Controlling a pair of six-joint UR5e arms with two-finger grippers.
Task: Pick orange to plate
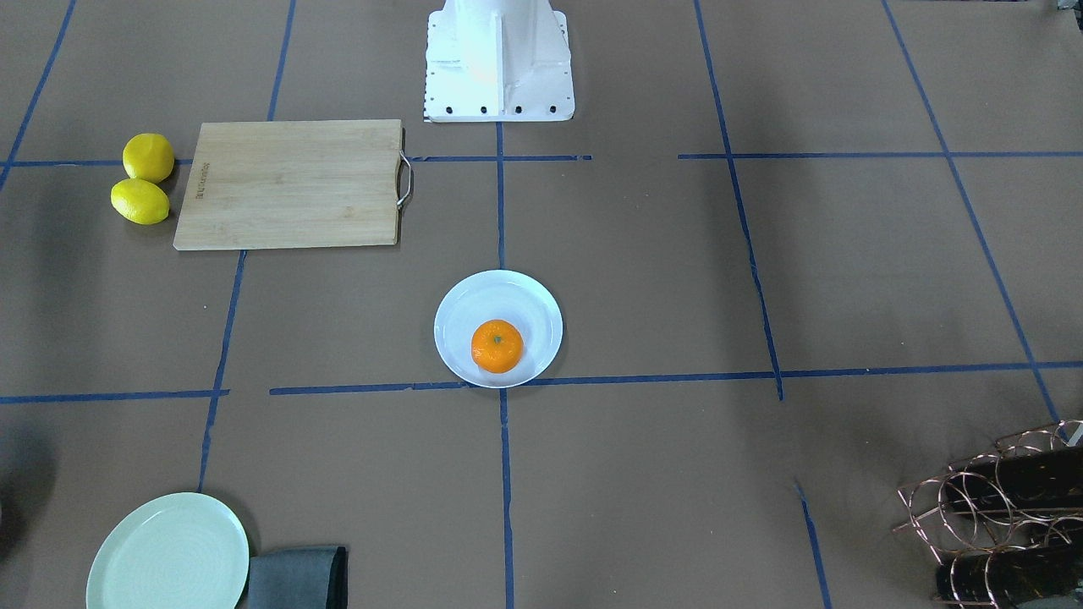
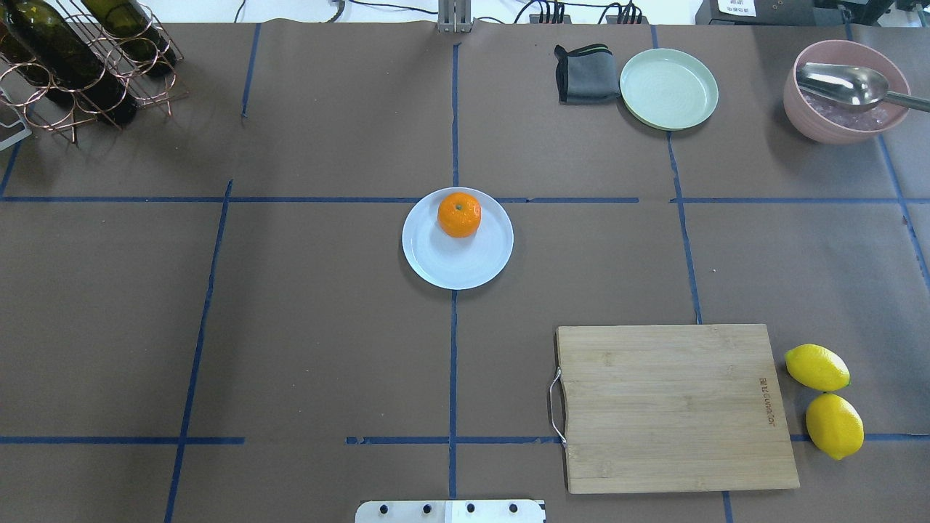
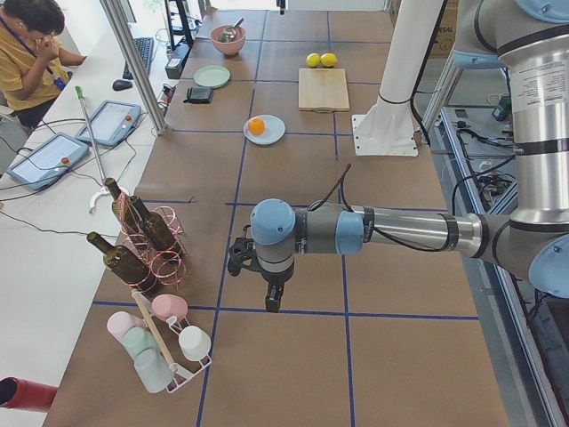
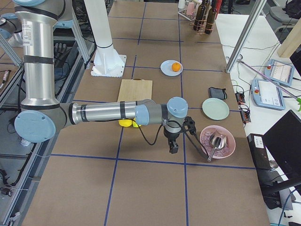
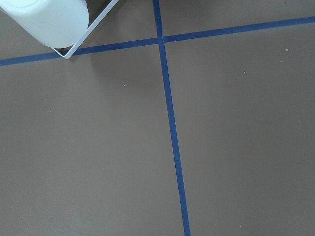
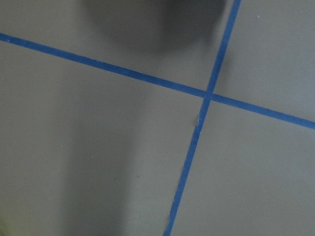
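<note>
The orange [image 2: 459, 214] lies on the pale bluish-white plate [image 2: 458, 263] at the table's middle, toward the plate's far side from the robot; it shows again as the orange [image 1: 497, 345] on the plate [image 1: 501, 294]. Neither gripper is near it. My left gripper [image 3: 274, 298] hangs over bare table at the left end, beside the bottle rack. Over the right end, close to the pink bowl, hangs my right gripper [image 4: 173, 148]. Both appear only in the side views, so I cannot tell whether they are open or shut. The wrist views show brown table and blue tape, and the left one also a white cup and the edge of a white rack.
A wooden cutting board [image 2: 672, 407] and two lemons [image 2: 825, 399] lie at the near right. A light green plate [image 2: 668, 87], grey cloth [image 2: 585, 73] and pink bowl with a spoon [image 2: 846, 91] sit far right. The bottle rack [image 2: 80, 58] stands far left, a cup rack [image 3: 164, 342] beyond it.
</note>
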